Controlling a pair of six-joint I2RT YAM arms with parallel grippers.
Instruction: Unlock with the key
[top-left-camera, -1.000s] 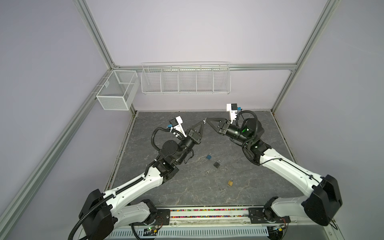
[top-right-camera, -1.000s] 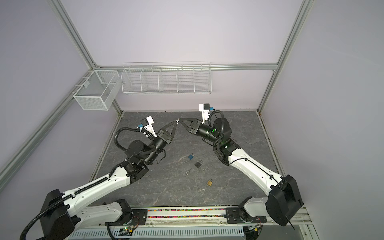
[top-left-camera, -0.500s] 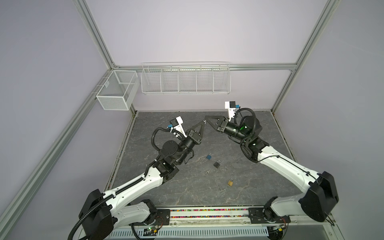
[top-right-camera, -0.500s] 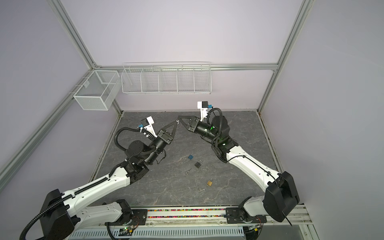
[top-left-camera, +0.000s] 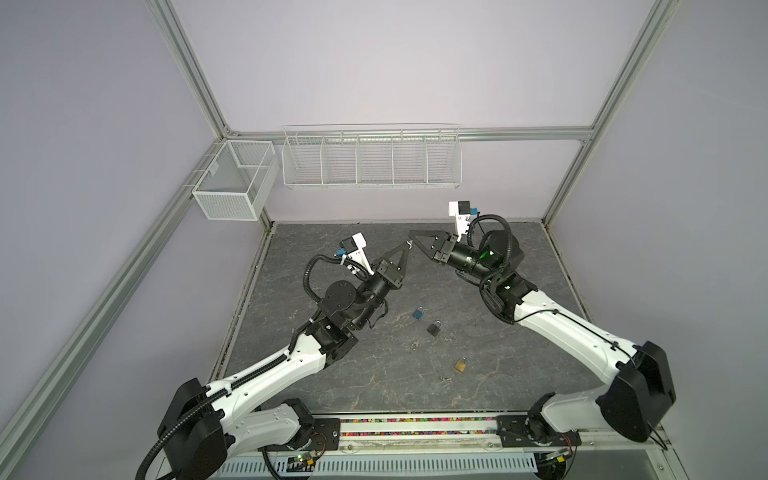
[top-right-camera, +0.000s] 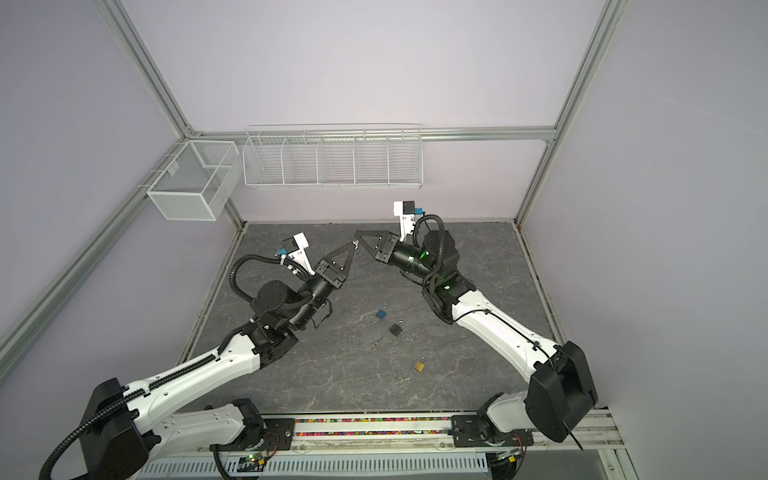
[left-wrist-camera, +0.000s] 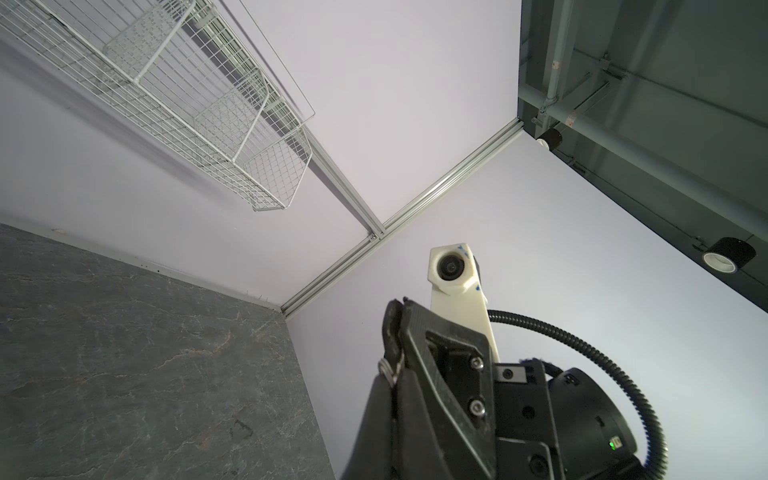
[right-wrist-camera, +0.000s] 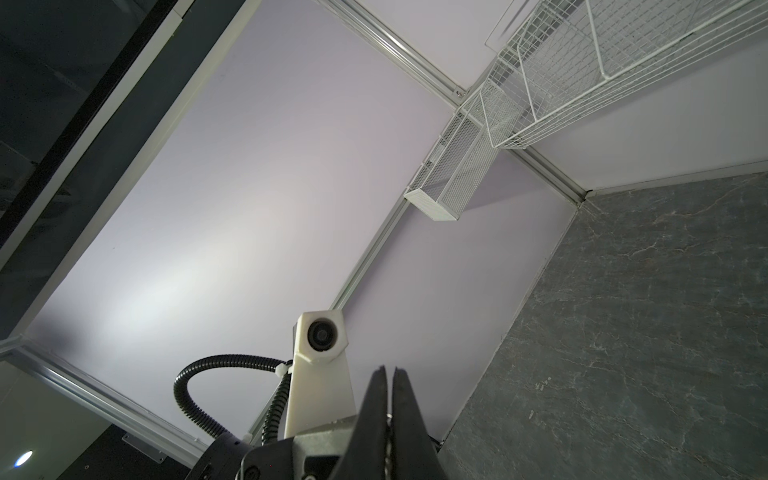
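Change: my right end effector (top-left-camera: 412, 236) has closed. Its tips now meet those of the left end effector (top-left-camera: 406, 248), high over the far middle of the worktop (top-left-camera: 498, 386).
Left end effector: closed, gripping the key (left-wrist-camera: 388, 370). In the left wrist view the key's metal ring pokes out at the tips.
Right end effector: closed, and it seems to pinch the same key. The key is too small in both top views for me to confirm this.
Key: in the air between the two tips, well above the locks.
Locks: blue lock (top-left-camera: 419, 313), black lock (top-left-camera: 434, 328) and brass lock (top-left-camera: 460, 365) lie on the worktop, nearer than the tips, with nothing touching them.
Meaning: I read this as a handover or regrip, with both end effectors on the key at once. Unlocking has not begun.
Next: I should open the left only once the right's hold looks sure, or the key drops.
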